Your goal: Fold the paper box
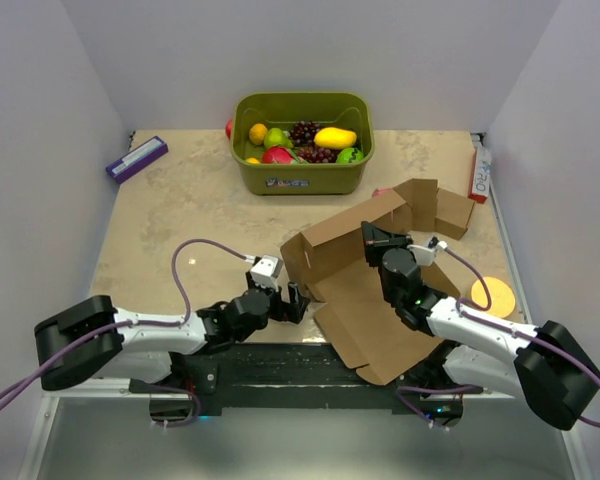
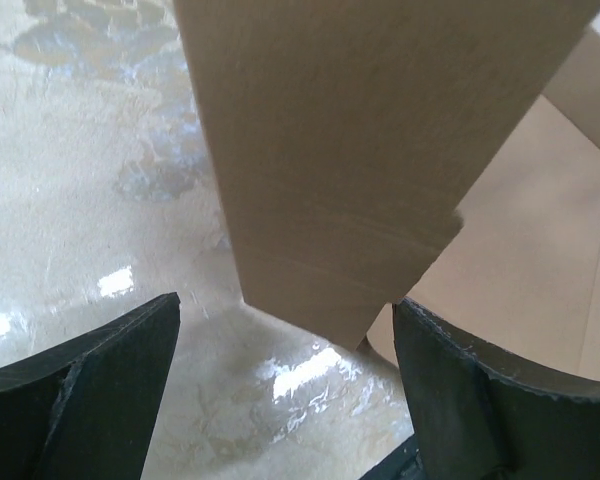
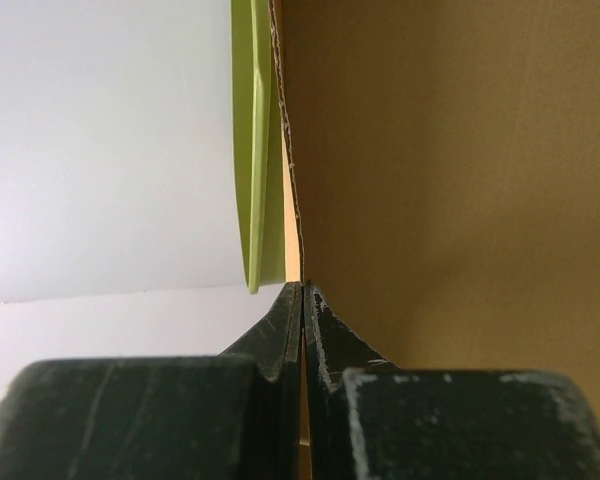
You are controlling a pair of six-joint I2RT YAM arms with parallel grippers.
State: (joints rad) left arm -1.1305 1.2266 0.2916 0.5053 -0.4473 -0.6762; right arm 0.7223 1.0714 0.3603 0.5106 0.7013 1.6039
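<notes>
The paper box (image 1: 375,320) lies right of centre on the table (image 1: 180,200), its flat near flap reaching over the near edge. At the box's left side the left gripper (image 1: 296,300) is spread wide, its fingers (image 2: 110,380) flanking a raised flap's corner. Farther back, the right gripper (image 1: 370,238) pinches the upright panel's edge. Beyond stands a green bin (image 1: 320,175) of fruit.
</notes>
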